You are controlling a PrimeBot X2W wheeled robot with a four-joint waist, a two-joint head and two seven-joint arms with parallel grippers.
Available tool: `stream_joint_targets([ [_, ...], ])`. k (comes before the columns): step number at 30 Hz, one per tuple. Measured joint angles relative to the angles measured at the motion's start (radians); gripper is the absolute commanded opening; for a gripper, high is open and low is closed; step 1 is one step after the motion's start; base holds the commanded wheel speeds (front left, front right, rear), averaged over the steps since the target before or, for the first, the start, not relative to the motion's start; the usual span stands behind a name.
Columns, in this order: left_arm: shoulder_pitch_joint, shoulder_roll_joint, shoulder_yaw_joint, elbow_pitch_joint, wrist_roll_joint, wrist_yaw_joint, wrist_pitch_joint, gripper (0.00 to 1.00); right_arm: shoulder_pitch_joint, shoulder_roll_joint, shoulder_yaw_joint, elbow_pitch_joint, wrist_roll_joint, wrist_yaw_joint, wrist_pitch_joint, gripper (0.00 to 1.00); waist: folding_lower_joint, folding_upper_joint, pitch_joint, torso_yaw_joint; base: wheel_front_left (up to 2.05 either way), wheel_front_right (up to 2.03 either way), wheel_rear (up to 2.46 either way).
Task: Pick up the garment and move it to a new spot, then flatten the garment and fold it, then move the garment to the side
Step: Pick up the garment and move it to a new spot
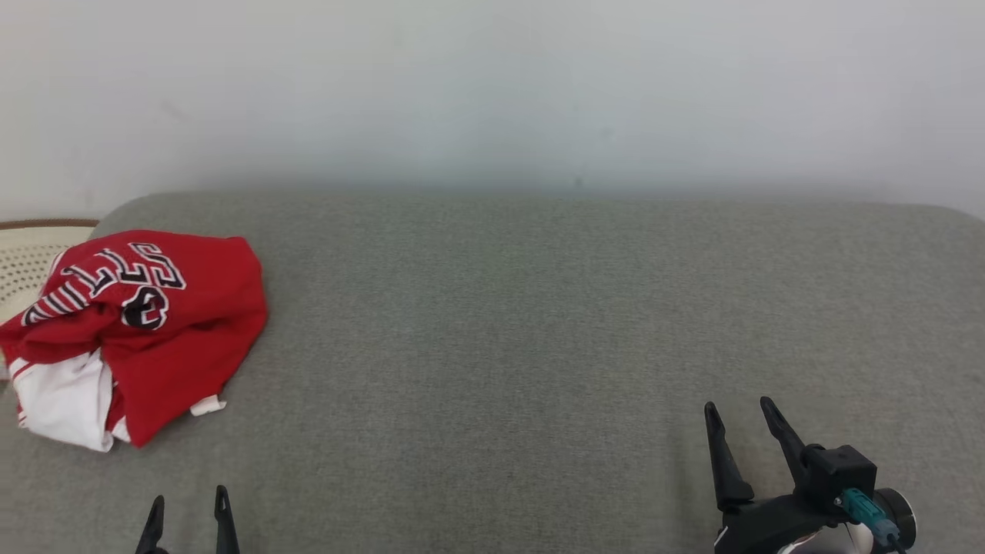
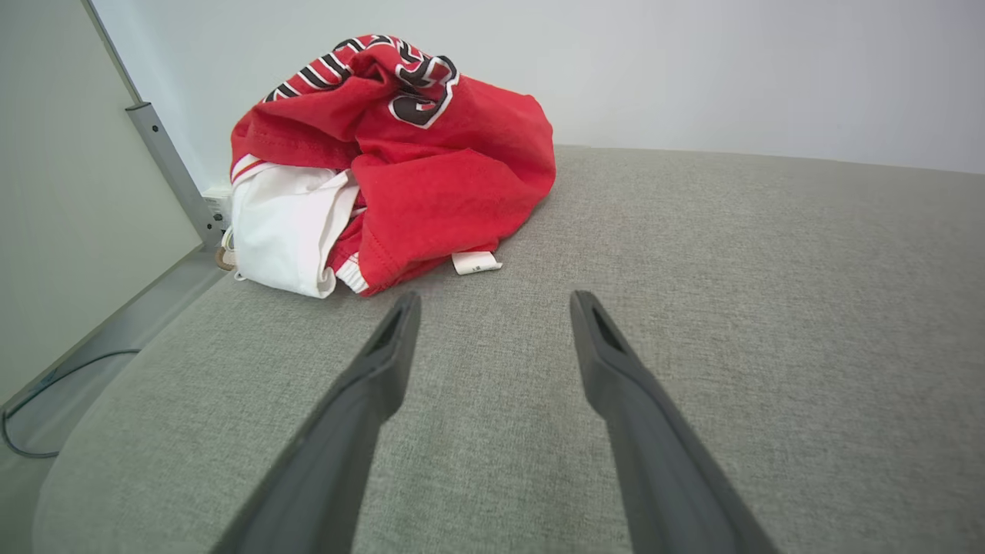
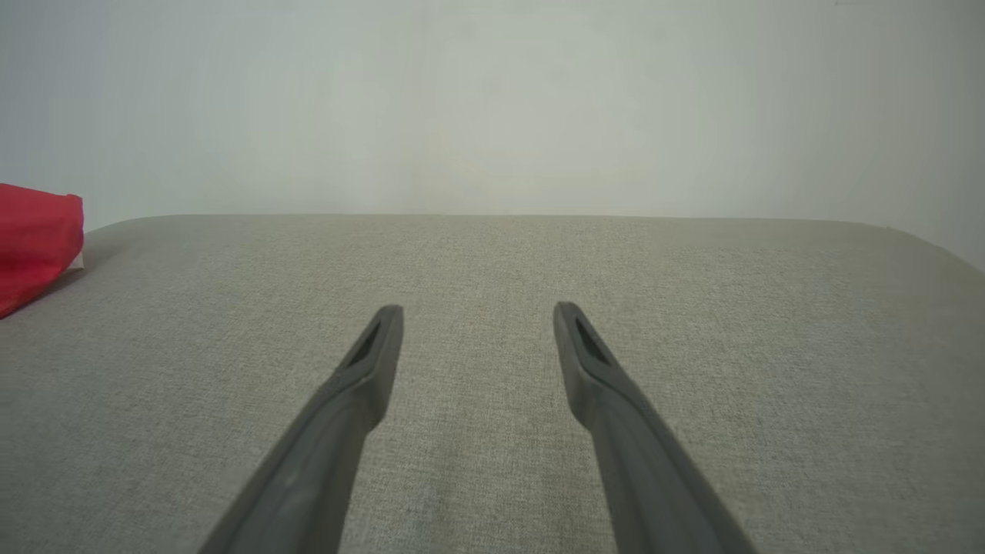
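Note:
The garment [image 1: 146, 323] is a red jersey with black-and-white lettering and a white part, lying crumpled at the far left of the grey cushion [image 1: 539, 323]. Seen from the left wrist, the garment [image 2: 415, 161] bunches up just beyond my fingertips, a small white tag at its near hem. My left gripper [image 1: 189, 502] stands open at the lower left, short of the garment and apart from it. At the lower right my right gripper [image 1: 739, 412] is open over bare fabric. The right wrist view has the garment's red edge [image 3: 35, 238] at far left and my right gripper [image 3: 477, 312] open.
A pale woven basket [image 1: 27, 258] with a brown rim sits behind the garment at the left edge. A white wall [image 1: 492, 92] backs the cushion. Off the cushion's left end are a grey post [image 2: 165, 165] and a cable [image 2: 46, 392] on the floor.

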Motion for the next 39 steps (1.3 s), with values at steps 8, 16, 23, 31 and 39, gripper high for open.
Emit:
stream_joint_targets([
  [8, 0.038, 0.001, 0.031, 0.012, 0.0, -0.009, -0.001, 1.0, 0.002, 0.016, 0.049, 0.008, 0.017, 0.0, 0.0, 1.0, 0.0, 0.0, -0.005, 0.144, 0.0, 0.0, 0.0],
  [16, 0.084, 0.005, 0.075, 0.011, -0.004, -0.01, -0.001, 1.0, 0.002, 0.027, 0.101, 0.018, 0.037, 0.0, 0.0, 1.0, -0.0001, 0.0, -0.014, 0.281, 0.0, 0.0, 0.0],
  [23, 0.093, -0.001, 0.087, 0.007, -0.028, -0.04, -0.001, 1.0, 0.005, 0.036, 0.107, 0.016, 0.047, 0.0, 0.0, 1.0, -0.0001, 0.0, -0.02, 0.385, 0.0, 0.0, 0.0],
  [31, 0.1, -0.005, 0.102, 0.009, -0.027, -0.064, -0.001, 1.0, 0.006, 0.046, 0.113, 0.019, 0.05, 0.0, 0.0, 1.0, 0.0, -0.0001, -0.021, 0.477, 0.0, 0.0, 0.0],
  [39, 0.081, -0.011, 0.123, 0.024, -0.084, -0.095, -0.001, 1.0, 0.005, 0.037, 0.12, 0.024, 0.057, 0.0, 0.0, 1.0, -0.0001, 0.0, -0.001, 0.474, 0.0, 0.0, 0.0],
])
